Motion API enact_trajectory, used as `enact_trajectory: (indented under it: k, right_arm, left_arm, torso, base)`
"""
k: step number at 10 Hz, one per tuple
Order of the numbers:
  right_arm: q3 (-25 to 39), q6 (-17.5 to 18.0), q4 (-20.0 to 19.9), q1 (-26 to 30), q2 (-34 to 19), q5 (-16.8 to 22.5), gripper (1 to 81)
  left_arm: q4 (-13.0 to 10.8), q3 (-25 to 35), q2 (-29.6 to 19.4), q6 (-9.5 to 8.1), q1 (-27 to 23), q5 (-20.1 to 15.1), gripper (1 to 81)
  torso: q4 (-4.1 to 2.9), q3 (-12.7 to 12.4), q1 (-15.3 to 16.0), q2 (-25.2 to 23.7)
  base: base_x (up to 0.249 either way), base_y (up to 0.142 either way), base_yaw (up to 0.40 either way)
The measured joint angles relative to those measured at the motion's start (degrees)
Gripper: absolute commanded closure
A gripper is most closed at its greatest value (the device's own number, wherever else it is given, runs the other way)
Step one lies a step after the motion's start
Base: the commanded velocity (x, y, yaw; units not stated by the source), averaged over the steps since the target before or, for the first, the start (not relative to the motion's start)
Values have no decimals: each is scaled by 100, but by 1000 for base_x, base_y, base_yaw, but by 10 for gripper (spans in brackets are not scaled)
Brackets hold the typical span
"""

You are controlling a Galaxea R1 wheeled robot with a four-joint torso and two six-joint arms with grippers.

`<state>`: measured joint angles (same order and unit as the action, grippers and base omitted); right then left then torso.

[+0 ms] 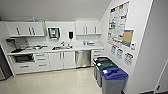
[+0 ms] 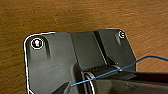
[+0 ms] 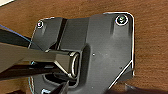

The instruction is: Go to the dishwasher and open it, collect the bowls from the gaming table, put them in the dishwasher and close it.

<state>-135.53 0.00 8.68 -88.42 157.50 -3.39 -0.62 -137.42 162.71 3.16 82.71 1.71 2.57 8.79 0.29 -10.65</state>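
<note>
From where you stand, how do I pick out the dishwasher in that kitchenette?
Look along the white counter on the back wall, right of the sink. Under it, near the right end, sits the dishwasher, door closed. It is the one brushed-steel front among white cabinet doors and drawers, just left of the three bins.
</note>
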Motion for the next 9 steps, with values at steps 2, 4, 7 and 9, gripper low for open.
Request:
enact_trajectory:
  k: [2, 4, 7, 9]
  right_arm:
    - [0, 0, 0, -2, -2, 0, 10]
    - [0, 0, 0, 0, 0, -2, 10]
    - [0, 0, 0, 0, 13, 0, 10]
    - [0, 0, 0, 16, 13, -2, 10]
  left_arm:
    - [0, 0, 2, 1, 2, 0, 10]
    - [0, 0, 0, 1, 2, -2, 10]
    - [0, 0, 0, 1, 17, 9, 10]
    - [0, 0, 0, 1, 35, 7, 10]
  torso:
    - [0, 0, 0, 0]
    - [0, 0, 0, 0]
    - [0, 0, 0, 0]
    - [0, 0, 2, 0]
  base:
    - [113, 0, 0]
    - [113, 0, 0]
    - [113, 0, 0]
    - [113, 0, 0]
